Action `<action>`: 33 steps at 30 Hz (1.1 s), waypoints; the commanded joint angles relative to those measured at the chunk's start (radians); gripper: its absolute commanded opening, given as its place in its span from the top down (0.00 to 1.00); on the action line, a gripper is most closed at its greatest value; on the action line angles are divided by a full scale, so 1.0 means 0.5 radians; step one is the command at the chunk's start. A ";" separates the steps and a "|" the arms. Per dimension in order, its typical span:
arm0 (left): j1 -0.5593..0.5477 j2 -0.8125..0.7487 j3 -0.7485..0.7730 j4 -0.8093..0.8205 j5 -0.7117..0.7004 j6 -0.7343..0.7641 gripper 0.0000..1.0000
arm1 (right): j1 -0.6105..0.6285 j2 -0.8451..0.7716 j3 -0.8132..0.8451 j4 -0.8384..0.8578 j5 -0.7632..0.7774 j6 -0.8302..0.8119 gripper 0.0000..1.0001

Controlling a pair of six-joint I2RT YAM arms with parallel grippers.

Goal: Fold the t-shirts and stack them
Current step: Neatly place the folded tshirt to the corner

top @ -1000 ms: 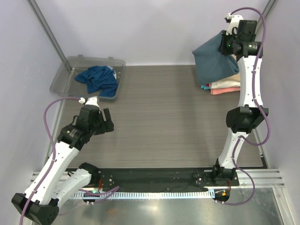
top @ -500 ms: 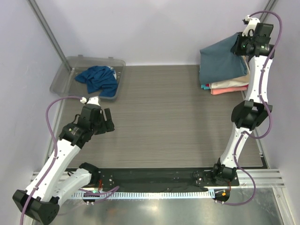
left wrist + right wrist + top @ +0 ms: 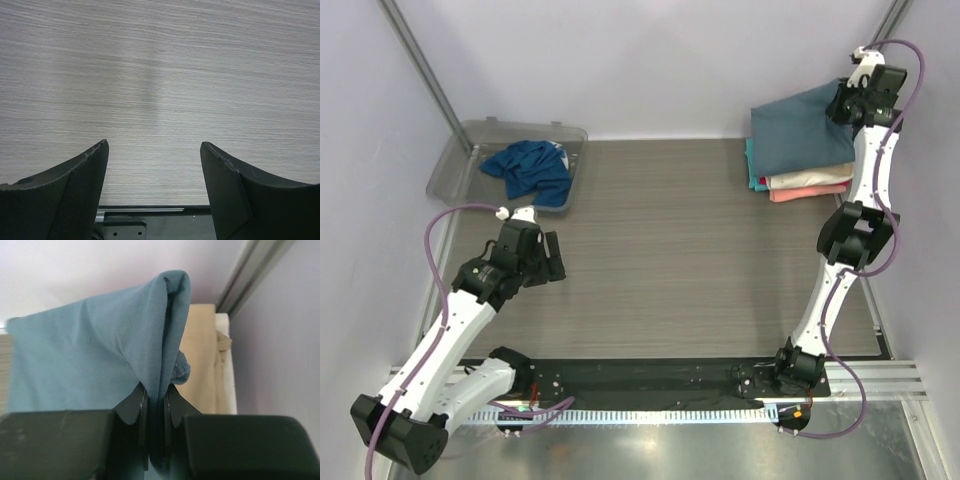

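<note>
**T-shirts: slate-blue t-shirt held over the far-right stack**

A table with a grey wood-grain top is seen, its grain running left to right. It is enclosed by pale lilac walls, and a slanted metal post is set at the far left corner. A black strip and a metal rail are fixed along the near edge, where both arms are bolted.

A clear plastic tub is placed at the far left of the table. A teal-blue t-shirt is crumpled inside it, unfolded and bunched.

Folded shirts are piled at the far right, against the wall. A tan shirt is laid above a coral shirt, and the edge of a teal shirt is shown at the left side of the pile. The slate-blue t-shirt is spread over the top of this pile as a smooth folded panel. Its far right corner is lifted off the stack and doubled over in a soft ridge.

That corner is pinched by the right gripper, whose jaws are drawn narrow with only the cloth between them.

The left gripper is held over bare table at the near left, well apart from the tub. Its jaws are spread wide and nothing is held in them.
</note>
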 commanded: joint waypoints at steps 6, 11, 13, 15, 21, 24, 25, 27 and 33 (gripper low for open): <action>-0.026 0.028 -0.004 0.060 -0.041 0.000 0.26 | -0.107 0.171 -0.131 0.757 0.169 0.047 0.99; -0.032 0.053 -0.004 0.057 -0.062 -0.006 0.26 | -0.107 0.349 -0.115 0.951 0.135 -0.042 0.97; -0.032 0.068 -0.001 0.051 -0.065 -0.009 0.26 | -0.107 0.386 -0.158 1.030 0.089 -0.051 0.88; -0.032 0.071 -0.004 0.048 -0.065 -0.009 0.26 | -0.107 0.405 -0.189 1.089 0.077 -0.051 0.80; -0.032 0.059 -0.004 0.054 -0.056 -0.006 0.26 | -0.107 0.322 -0.281 1.138 0.184 0.038 0.34; -0.032 0.031 -0.007 0.060 -0.050 -0.003 0.26 | -0.107 0.148 -0.391 1.215 0.312 0.108 0.25; -0.035 0.022 -0.007 0.057 -0.041 -0.003 0.26 | -0.107 0.104 -0.416 1.245 0.361 0.127 0.20; -0.032 -0.008 -0.007 0.066 -0.038 -0.003 0.26 | -0.111 -0.045 -0.474 1.300 0.536 0.176 0.17; -0.035 -0.088 -0.007 0.066 -0.026 0.003 0.27 | -0.132 -0.414 -0.572 1.295 0.697 0.476 0.05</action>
